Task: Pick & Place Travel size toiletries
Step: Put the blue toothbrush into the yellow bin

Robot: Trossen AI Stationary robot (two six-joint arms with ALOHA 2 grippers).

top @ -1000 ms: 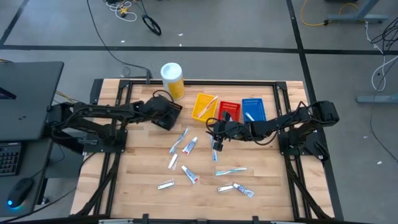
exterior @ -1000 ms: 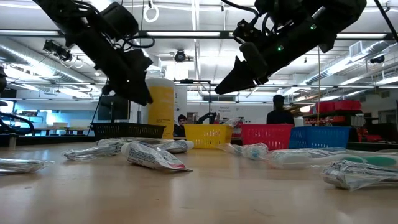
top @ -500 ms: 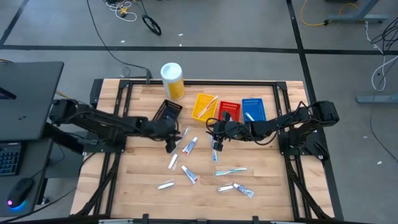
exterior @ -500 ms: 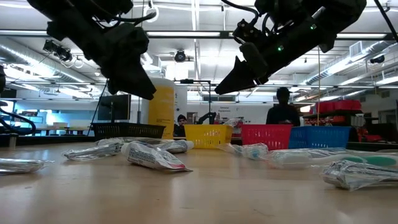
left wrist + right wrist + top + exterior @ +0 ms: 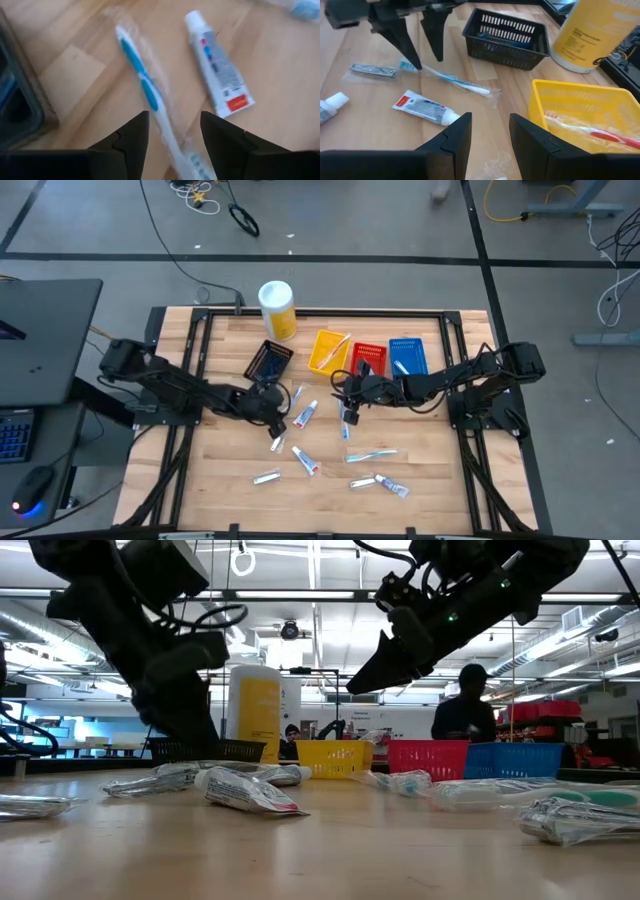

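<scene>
Several wrapped toiletries lie flat on the wooden table: a blue-and-white toothbrush (image 5: 142, 82) (image 5: 451, 81) (image 5: 295, 397), a white toothpaste tube (image 5: 217, 65) (image 5: 425, 108) (image 5: 306, 415), and more tubes and brushes toward the near edge (image 5: 372, 453). My left gripper (image 5: 172, 135) (image 5: 277, 414) (image 5: 422, 57) is open, low over the table, a finger on each side of that toothbrush's one end. My right gripper (image 5: 487, 135) (image 5: 345, 393) (image 5: 365, 675) hangs open above the table's middle, near the yellow tray.
Along the far side stand a black tray (image 5: 268, 360) (image 5: 507, 37), a yellow tray (image 5: 328, 350) with a red toothbrush (image 5: 600, 132) in it, a red tray (image 5: 368, 358), a blue tray (image 5: 407, 355) and a tall yellow canister (image 5: 277, 308) (image 5: 255, 720). A person (image 5: 462, 715) shows beyond the table.
My left gripper has moved from above the black tray toward the table's near edge and come down over the blue-and-white toothbrush. My right arm has kept still, and no item has shifted.
</scene>
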